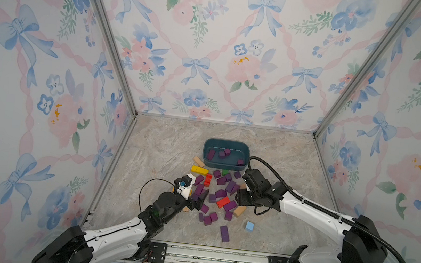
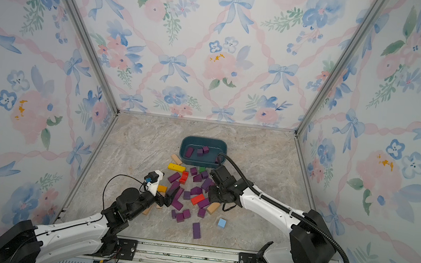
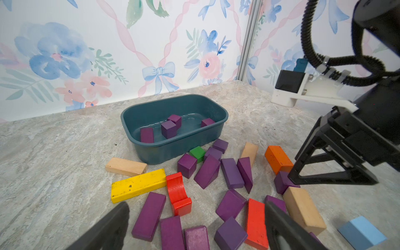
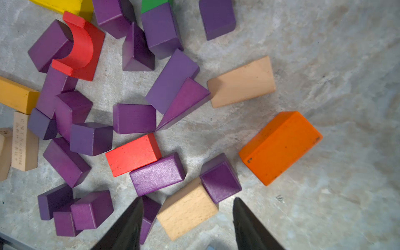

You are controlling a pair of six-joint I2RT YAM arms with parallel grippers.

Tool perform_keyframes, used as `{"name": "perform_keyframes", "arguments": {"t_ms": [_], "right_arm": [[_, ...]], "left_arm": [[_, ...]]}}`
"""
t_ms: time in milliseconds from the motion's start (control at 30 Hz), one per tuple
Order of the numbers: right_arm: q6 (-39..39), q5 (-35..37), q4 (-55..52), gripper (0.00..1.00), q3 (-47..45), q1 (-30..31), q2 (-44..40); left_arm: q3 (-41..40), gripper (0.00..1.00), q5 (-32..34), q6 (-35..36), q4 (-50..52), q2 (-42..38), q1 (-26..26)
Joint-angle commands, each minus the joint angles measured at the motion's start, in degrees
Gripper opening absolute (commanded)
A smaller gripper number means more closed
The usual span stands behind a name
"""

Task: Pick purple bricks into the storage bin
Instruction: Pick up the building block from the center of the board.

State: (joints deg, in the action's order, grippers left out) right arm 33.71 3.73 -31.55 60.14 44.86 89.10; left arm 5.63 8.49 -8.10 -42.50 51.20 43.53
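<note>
The right gripper [image 4: 188, 199], jaws apart, straddles a tan block [image 4: 186, 207] touching a purple cube [image 4: 220, 181]; closing may seize the tan block instead. The left gripper [image 3: 195, 204], jaws wide, hovers over purple bricks [image 3: 149, 216] near the storage bin [image 3: 173, 151].

The storage bin [image 1: 227, 141] is fronted by crowded mixed blocks [image 1: 223, 202]; bare bench [image 1: 164, 145] is seen behind and, seemingly, beside it.
</note>
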Motion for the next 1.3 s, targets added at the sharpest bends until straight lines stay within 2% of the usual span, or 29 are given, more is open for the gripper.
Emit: {"name": "perform_keyframes", "arguments": {"t_ms": [0,367,600,867,1267], "right_arm": [[3.71,1.35,-1.68,0.64,-1.24,0.60,0.80],[9.71,1.16,0.65,0.65,-3.67,0.18,2.14],[12.84,1.09,4.13,0.58,-5.29,-0.54,2.39],[14.34,0.05,5.77,0.52,-5.08,-1.59,4.30],[13.70,1.06,5.30,0.51,-4.10,-2.82,7.16]], "left_arm": [[-0.97,0.98,0.61,0.45,-2.11,0.30,0.34],[-1.13,0.98,1.94,-0.09,-2.50,1.05,0.36],[-1.14,0.98,2.14,-0.43,-2.83,1.44,0.34],[-1.40,0.98,2.79,-0.25,-2.76,1.15,0.33],[-1.16,0.98,3.81,-0.41,-2.82,2.21,0.33]]}}
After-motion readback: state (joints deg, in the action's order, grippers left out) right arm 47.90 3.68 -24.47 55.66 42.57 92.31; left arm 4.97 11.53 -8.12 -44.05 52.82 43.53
